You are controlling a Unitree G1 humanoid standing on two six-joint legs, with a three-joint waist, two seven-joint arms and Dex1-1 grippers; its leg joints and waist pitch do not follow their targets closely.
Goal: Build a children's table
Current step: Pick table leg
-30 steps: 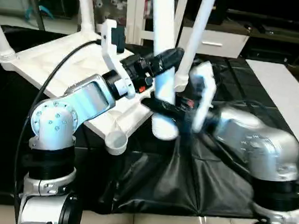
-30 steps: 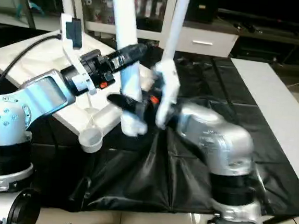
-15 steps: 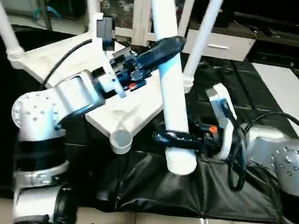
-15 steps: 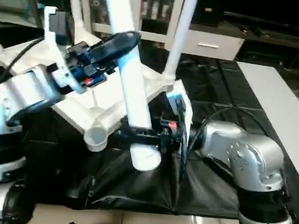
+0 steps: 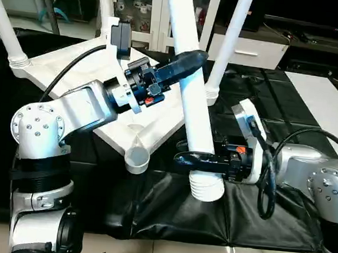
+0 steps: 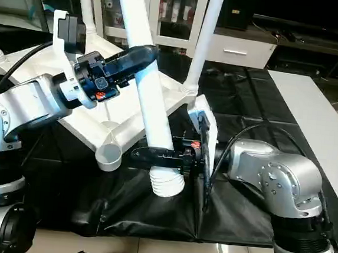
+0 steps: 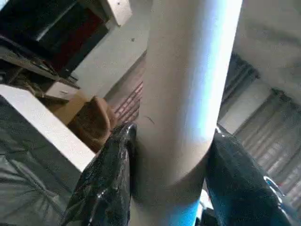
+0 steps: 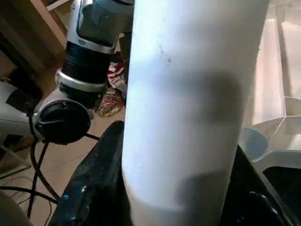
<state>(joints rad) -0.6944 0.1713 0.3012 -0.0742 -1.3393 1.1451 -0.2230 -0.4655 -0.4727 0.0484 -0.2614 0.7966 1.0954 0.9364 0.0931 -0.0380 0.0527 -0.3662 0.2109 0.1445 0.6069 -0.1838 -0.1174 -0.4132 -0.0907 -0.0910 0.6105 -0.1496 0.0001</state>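
At centre frame we hold a long white tapered round plastic leg point(image 5: 192, 99) tilted: our left pincer point(image 5: 185, 61) clamps its middle, our right pincer point(image 5: 194, 159) grips just above its ribbed lower end. The white ribbed plastic table panel point(image 5: 73, 74) lies inverted at upper left on the black-covered tabletop point(image 5: 289, 101), near its empty corner socket point(image 5: 136, 157).

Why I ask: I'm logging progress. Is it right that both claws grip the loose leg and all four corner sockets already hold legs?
Not quite. The left claw and right claw do grip the loose leg, but the left eye view shows the near corner socket of the tabletop standing empty.
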